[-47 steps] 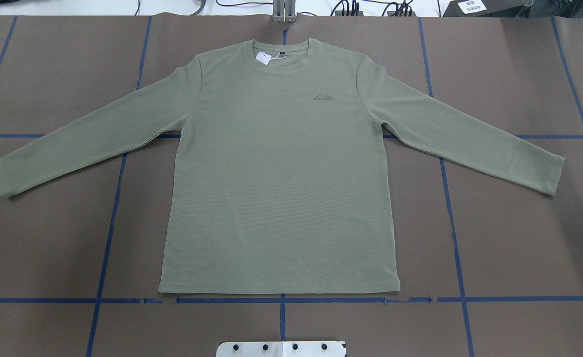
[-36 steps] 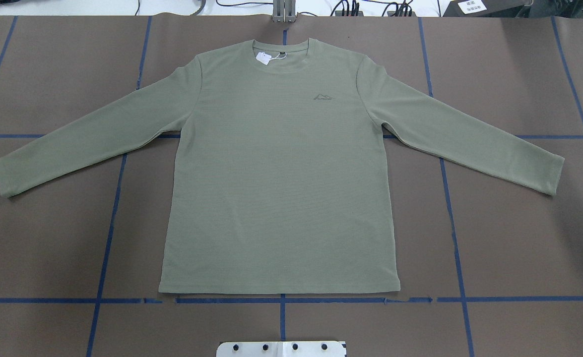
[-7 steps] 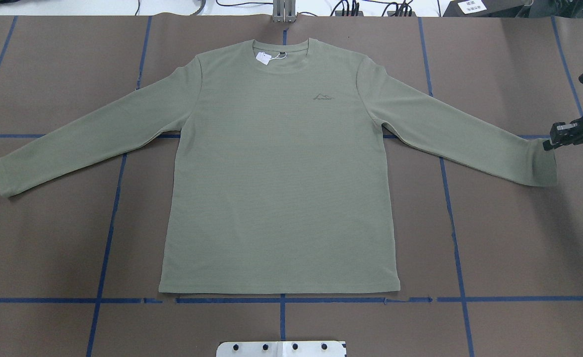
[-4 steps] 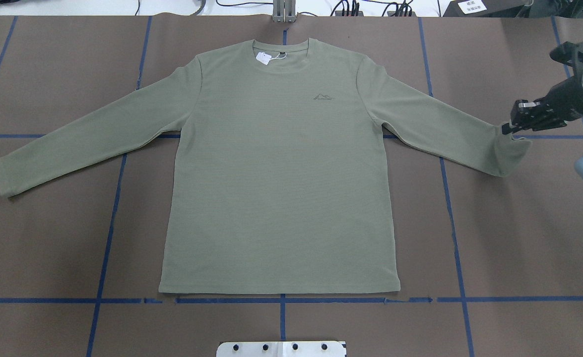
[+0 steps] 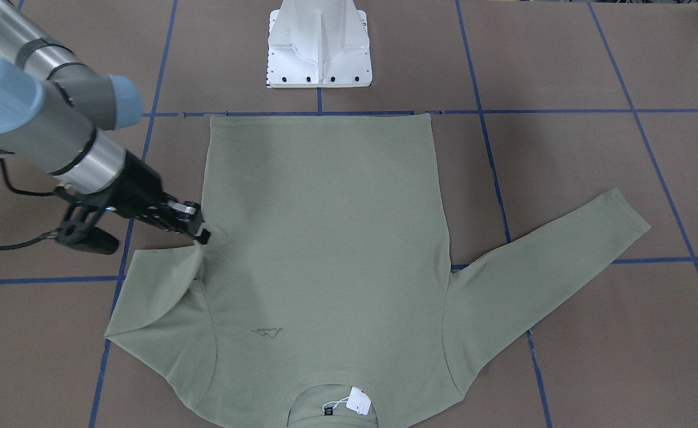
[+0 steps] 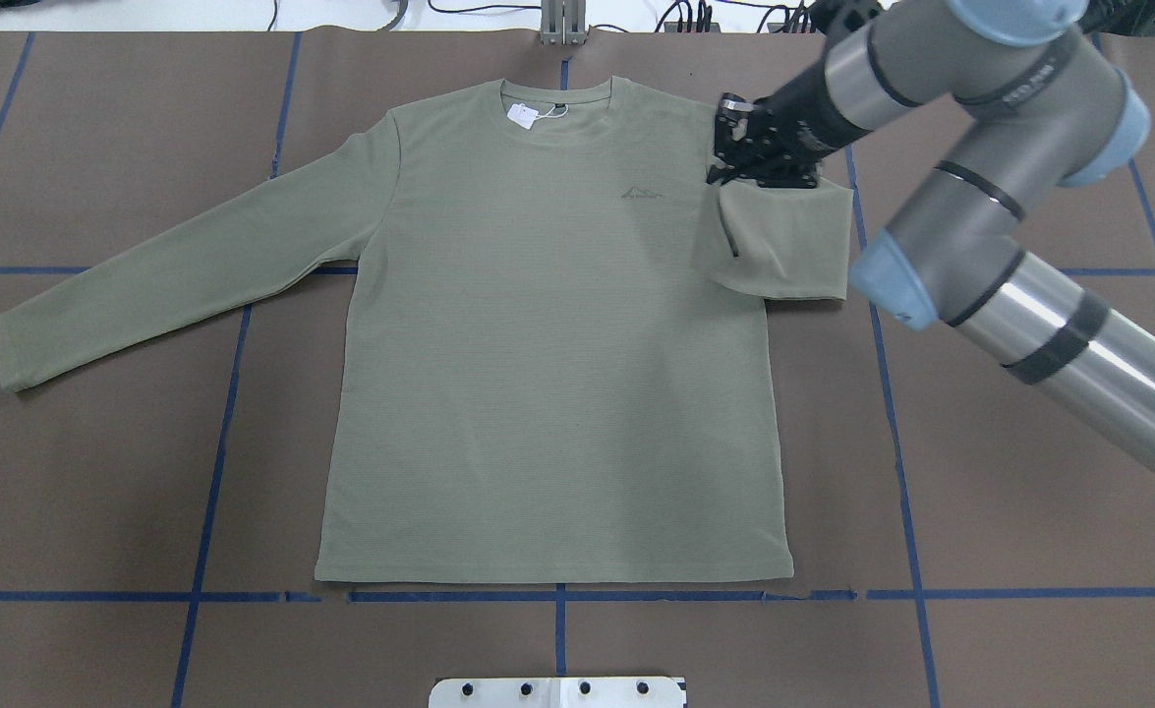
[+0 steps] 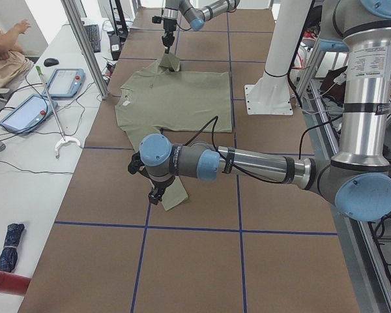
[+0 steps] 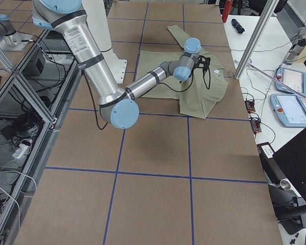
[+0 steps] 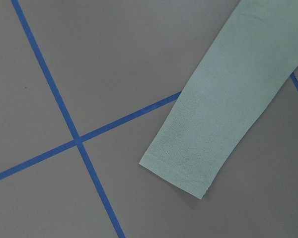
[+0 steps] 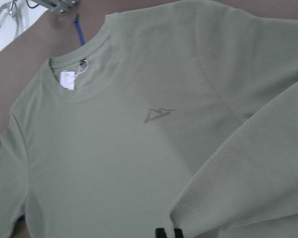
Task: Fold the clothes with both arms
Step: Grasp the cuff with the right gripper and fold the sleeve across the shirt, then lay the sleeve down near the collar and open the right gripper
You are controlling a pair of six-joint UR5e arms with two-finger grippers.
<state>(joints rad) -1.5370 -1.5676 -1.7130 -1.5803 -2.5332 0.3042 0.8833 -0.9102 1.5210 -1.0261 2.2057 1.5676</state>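
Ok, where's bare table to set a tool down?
Free: mat beyond left sleeve toward the far edge; strip from shirt hem to white base plate. Crowded: right side, where the right pincer holds the folded right sleeve and its arm spans the mat.

A robotics lab — blue tape grid on a brown table covering, a grey touchscreen teach pendant on a white bench at ten o'clock.

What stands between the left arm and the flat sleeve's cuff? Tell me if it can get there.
Probably yes. The left gripper hangs close to the cuff, which lies flat on the table with nothing on it. The right gripper holds the shirt's other sleeve, out of the way.
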